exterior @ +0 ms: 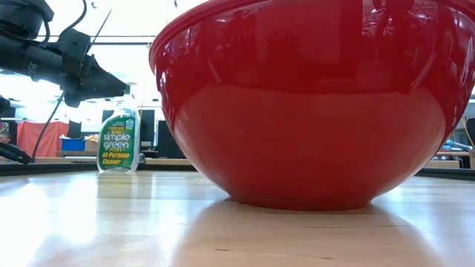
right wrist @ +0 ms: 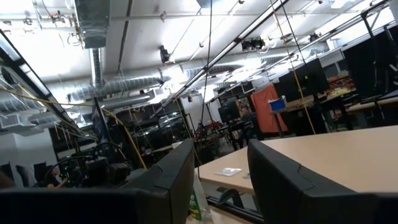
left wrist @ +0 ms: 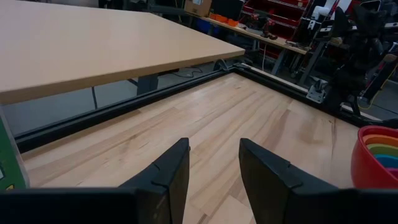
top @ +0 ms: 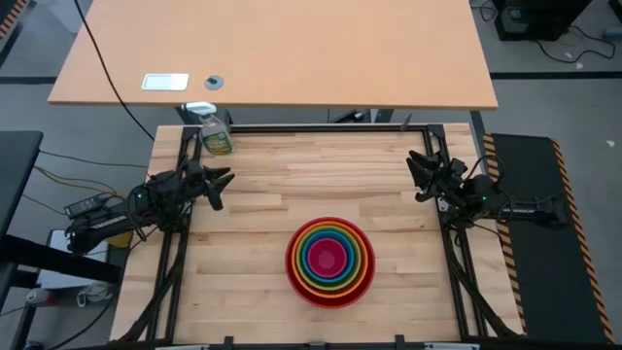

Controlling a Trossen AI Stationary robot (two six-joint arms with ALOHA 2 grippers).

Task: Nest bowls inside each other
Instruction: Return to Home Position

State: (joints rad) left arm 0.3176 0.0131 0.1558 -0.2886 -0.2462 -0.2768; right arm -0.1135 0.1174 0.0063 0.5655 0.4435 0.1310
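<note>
The bowls [top: 330, 261] stand nested near the table's front middle: the big red one outermost, then orange, yellow-green, blue and pink at the centre. The red bowl [exterior: 312, 104] rests on its base and fills the low view; its rim [left wrist: 378, 155] shows in the left wrist view. My left gripper [top: 222, 185] hovers open at the table's left edge, well clear of the bowls; its fingers [left wrist: 214, 171] have nothing between them. My right gripper [top: 420, 173] hovers open at the right edge, tilted upward, fingers [right wrist: 221, 177] with nothing between them.
A green spray bottle [top: 216, 134] stands at the far left corner, also seen in the low view [exterior: 119, 141]. A black frame [top: 321, 127] borders the table. A larger desk [top: 272, 58] stands beyond the far edge. Bare wood lies between the arms.
</note>
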